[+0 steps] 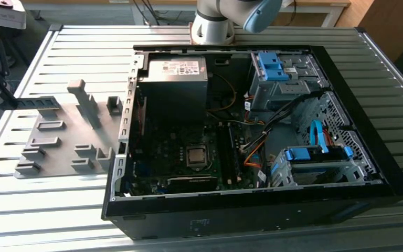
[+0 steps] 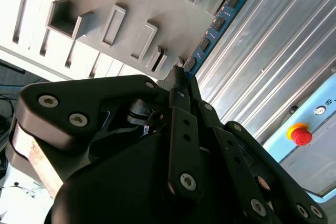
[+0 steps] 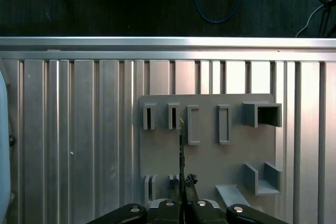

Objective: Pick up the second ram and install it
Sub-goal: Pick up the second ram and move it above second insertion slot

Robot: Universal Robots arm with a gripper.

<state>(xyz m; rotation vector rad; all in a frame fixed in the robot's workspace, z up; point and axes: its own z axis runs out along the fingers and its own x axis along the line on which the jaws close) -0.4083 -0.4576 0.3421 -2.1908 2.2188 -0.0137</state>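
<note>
Exterior view first: the black gripper hangs at the exterior view's left edge, above the ribbed aluminium table. It's clamped on the middle of the second ram, a long, flat blue-green circuit-board stick poking out level toward the grey plastic slotted holder plate. The open black computer case lies well apart, to the exterior view's right.

Over to the second wrist view: the fingers are pinched tight on the stick's middle, and its row of black chips runs away alongside the holder's slots. A red push-button on a yellow base sits beyond the table.

First wrist view now: the ram shows edge-on, rising from between the closed jaws, with the holder plate behind it.
</note>
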